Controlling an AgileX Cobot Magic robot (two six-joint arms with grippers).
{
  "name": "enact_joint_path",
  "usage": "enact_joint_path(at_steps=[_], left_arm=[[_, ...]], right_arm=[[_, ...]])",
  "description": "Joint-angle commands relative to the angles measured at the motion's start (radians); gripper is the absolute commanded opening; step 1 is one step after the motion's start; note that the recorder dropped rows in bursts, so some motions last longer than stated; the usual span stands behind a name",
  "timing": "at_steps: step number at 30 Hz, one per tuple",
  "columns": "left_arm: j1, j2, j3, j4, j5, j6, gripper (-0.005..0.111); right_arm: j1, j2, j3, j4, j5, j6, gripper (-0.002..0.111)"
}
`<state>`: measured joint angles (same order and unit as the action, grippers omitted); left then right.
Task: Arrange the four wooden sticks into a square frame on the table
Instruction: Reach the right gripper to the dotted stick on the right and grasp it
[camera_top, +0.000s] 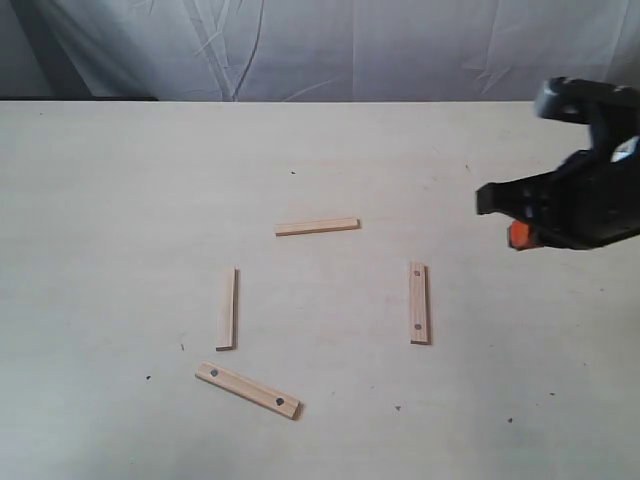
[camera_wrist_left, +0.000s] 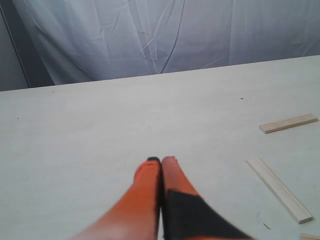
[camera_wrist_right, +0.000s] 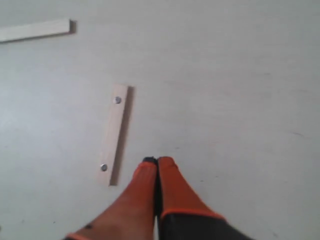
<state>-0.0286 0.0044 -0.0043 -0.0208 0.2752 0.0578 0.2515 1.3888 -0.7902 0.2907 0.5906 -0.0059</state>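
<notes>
Right pincer hangs over the right side of the table with its orange fingertips pressed together and nothing between them, poised just beside the right stick - the one showing a dark dot near each end. Off to the left and out of the exterior view, the left pincer is likewise closed on nothing, its tips aimed across bare tabletop with two strips lying to one side. All four wooden sticks lie flat in a loose ring near the table's middle: the far stick runs left to right, the left stick and the right stick run near to far, and the near stick sits skewed, its left end close to the left stick's near end and its right end well apart from the right stick. No two strips touch, so the outline reads as roughed in but not joined. The step in hand appears to be drawing the sides together - the next move likely calls for the right pincer to come down at the right stick and slide it leftward, with the near stick then turned level to meet both sides.
</notes>
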Motion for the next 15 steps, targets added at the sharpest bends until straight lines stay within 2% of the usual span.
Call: enact_joint_path(at_steps=[1,6,12,13,15], left_arm=[[0.001,-0.004,0.004,0.001,-0.008,-0.002,0.0],[0.001,-0.004,0.004,0.001,-0.008,-0.002,0.0],[0.001,-0.004,0.004,0.001,-0.008,-0.002,0.0],[0.001,-0.004,0.004,0.001,-0.008,-0.002,0.0],[0.001,-0.004,0.004,0.001,-0.008,-0.002,0.0]], right_arm=[[0.136,0.177,-0.113,-0.042,0.014,0.079,-0.001],[0.232,0.345,-0.24,-0.16,0.077,0.287,-0.001],[0.287,0.433,-0.262,-0.263,0.054,0.52,-0.001],[0.289,0.438,-0.262,-0.277,0.058,0.546,0.001],[0.297,0.446,-0.262,-0.291,0.06,0.587,0.012]])
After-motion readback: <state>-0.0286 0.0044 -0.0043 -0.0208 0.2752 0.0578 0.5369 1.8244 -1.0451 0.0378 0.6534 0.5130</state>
